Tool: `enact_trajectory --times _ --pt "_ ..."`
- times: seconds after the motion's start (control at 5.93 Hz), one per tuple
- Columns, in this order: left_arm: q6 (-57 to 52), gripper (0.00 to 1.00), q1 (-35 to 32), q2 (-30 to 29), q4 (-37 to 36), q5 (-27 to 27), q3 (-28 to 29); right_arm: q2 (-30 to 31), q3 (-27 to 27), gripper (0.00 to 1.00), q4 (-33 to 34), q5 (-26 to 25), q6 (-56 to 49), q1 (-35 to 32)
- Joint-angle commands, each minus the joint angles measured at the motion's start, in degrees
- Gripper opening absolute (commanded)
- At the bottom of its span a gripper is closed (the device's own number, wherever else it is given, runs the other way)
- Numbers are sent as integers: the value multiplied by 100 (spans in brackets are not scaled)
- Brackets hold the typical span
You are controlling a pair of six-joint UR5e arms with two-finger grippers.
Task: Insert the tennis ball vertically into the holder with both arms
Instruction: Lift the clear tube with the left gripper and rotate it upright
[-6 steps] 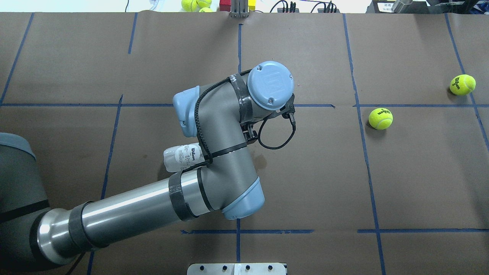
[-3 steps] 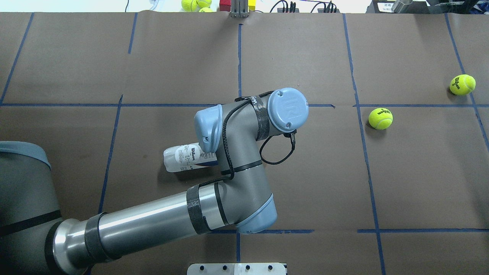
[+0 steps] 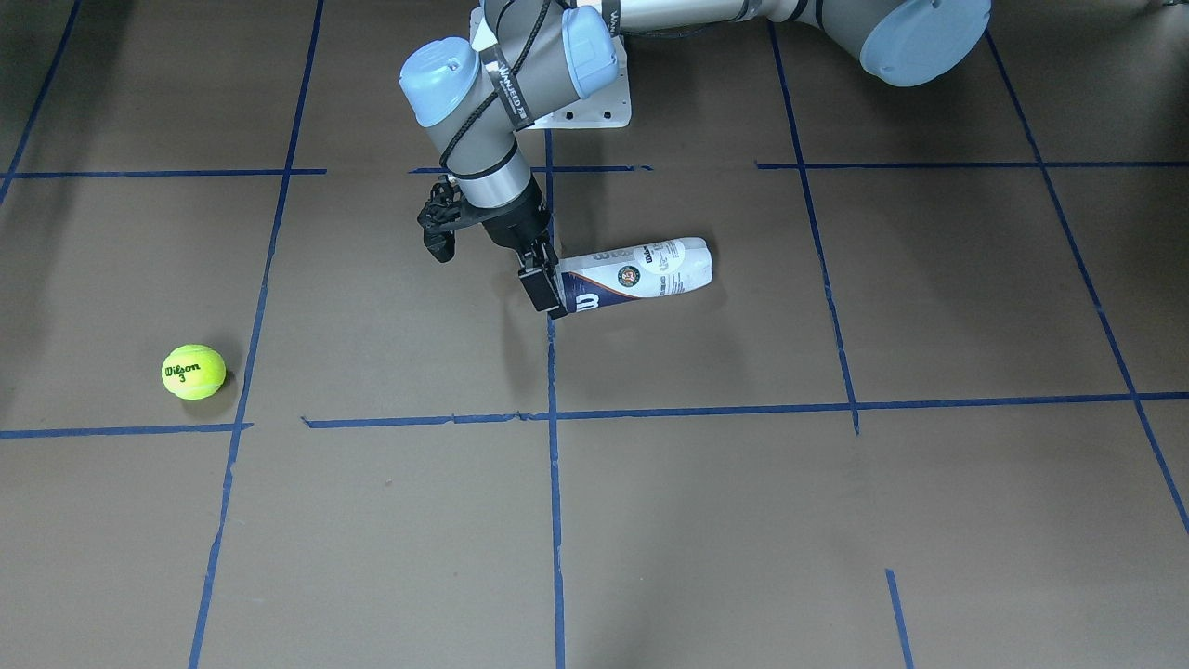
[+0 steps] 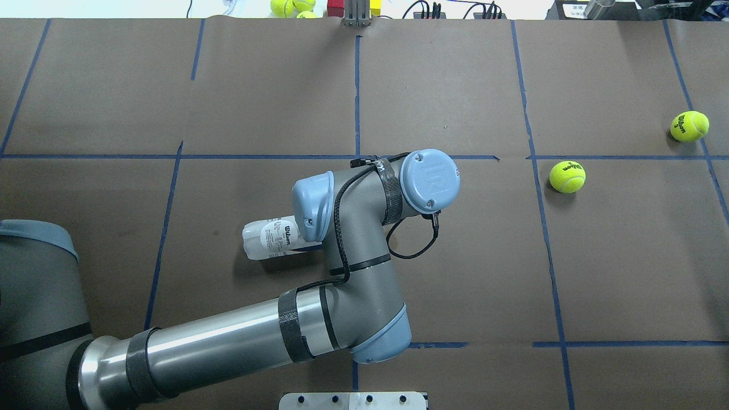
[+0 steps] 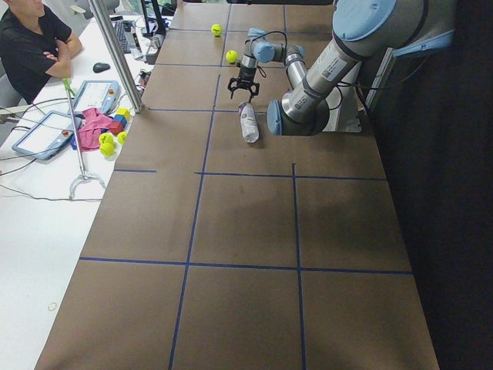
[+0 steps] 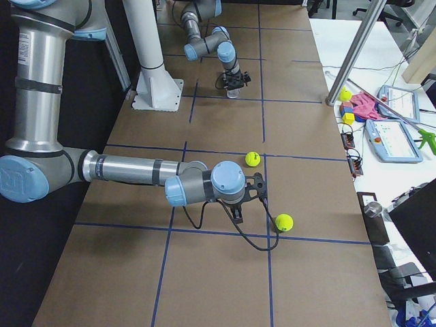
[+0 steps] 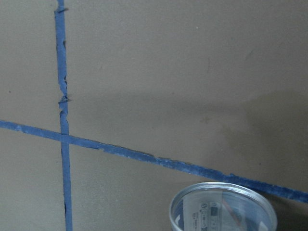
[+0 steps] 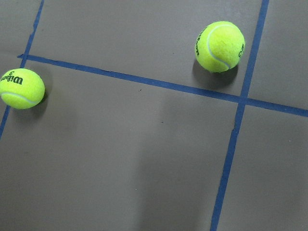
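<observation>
The holder point(image 3: 641, 269), a clear can with a navy and white Wilson label, lies on its side near the table's middle. It also shows in the overhead view point(image 4: 267, 242). My left gripper point(image 3: 546, 295) is at the can's open mouth, and its rim point(image 7: 224, 209) fills the bottom of the left wrist view. The jaws are open, not closed on it. Two tennis balls point(image 4: 567, 176) point(image 4: 689, 126) lie on the right side, and both show in the right wrist view point(image 8: 220, 46) point(image 8: 20, 88). My right gripper point(image 6: 236, 212) hangs between them; it is open.
Blue tape lines grid the brown table. More tennis balls point(image 4: 290, 7) and coloured blocks sit past the far edge. A white base plate point(image 4: 353, 400) is at the near edge. A seated person point(image 5: 31, 46) and tablets are at the side desk.
My left arm moved down a little at the can's mouth. The can shifted slightly. The two balls have not moved.
</observation>
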State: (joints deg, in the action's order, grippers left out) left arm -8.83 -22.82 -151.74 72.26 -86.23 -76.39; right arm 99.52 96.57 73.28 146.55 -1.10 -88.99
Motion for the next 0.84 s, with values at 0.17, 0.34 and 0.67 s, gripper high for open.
enact_trajectory --times 0.17,0.34,0.67 --pt "327 99 14 161 -10 -418 -349 6 2 100 -6 14 356 5" --pt "347 99 32 336 7 -421 -377 6 2 100 -6 14 356 5" --pt "347 100 119 347 60 -404 -325 6 11 100 -6 22 365 5"
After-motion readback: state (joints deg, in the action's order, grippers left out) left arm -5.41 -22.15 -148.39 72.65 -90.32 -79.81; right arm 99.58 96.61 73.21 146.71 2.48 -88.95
